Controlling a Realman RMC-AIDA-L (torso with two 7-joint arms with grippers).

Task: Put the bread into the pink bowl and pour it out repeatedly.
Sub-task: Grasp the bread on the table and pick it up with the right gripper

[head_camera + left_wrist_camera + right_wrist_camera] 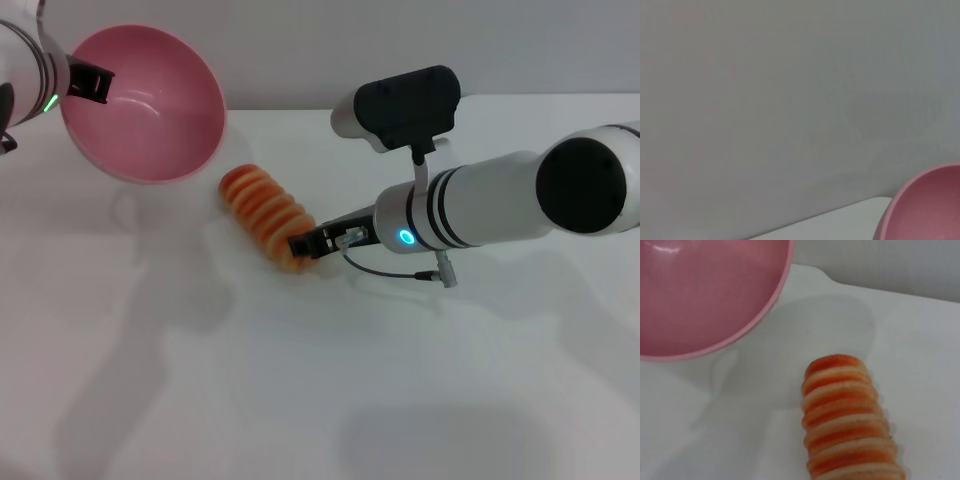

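Note:
The pink bowl is held in the air at the far left, tipped on its side with its empty inside facing the table's middle. My left gripper is shut on its rim. The bowl also shows in the left wrist view and the right wrist view. The bread, striped orange and cream, lies on the white table just right of and below the bowl. My right gripper reaches in from the right and is part open at the bread's near end. The right wrist view shows the bread lengthwise.
A grey cable hangs under the right wrist. A pale wall stands behind the table's far edge. The bowl casts a shadow on the table.

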